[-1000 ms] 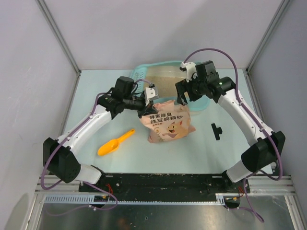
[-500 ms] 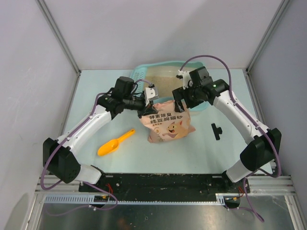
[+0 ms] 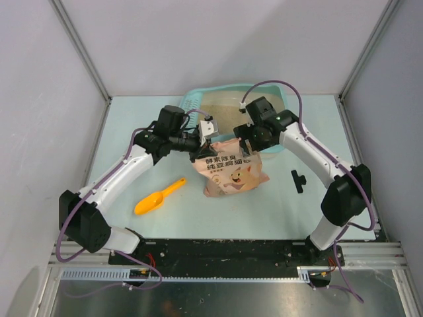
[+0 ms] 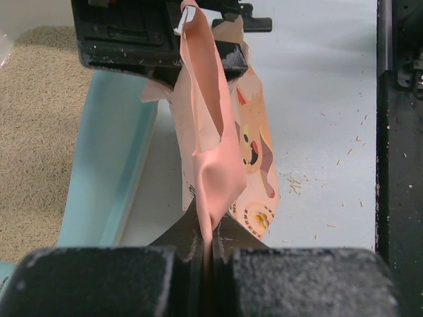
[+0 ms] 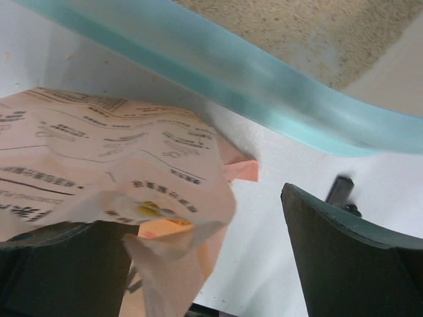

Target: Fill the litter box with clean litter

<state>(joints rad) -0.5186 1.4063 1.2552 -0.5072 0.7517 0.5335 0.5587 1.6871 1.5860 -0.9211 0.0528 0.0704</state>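
At the far middle of the pale table (image 3: 119, 125), a large light teal plastic litter box (image 3: 228, 90) with rounded corners and high walls, slotted grid at its left end, floor covered with fine beige sand-like litter (image 3: 228, 112). Just in front of its near wall, a pink-orange plastic bag (image 3: 231, 173) printed with a cartoon cat and Chinese characters, standing with its torn mouth upward. Left gripper (image 3: 202, 145) at the bag's upper left corner, pinched tight on a fold of the pink film; in the left wrist view, fingers (image 4: 192, 247) pressed together with the film squeezed between them, teal wall and litter off to the left. Right gripper (image 3: 249, 144) at the bag's upper right corner, jaws spread wide and clamping nothing; in the right wrist view, the bag's ragged top edge draped over one finger (image 5: 59, 264) and hanging into the gap, the other finger apart from it. Left of the bag and well apart, an orange plastic scoop (image 3: 157, 198) flat on the table. Right of the bag, a small black T-shaped piece (image 3: 298, 179) on the table.
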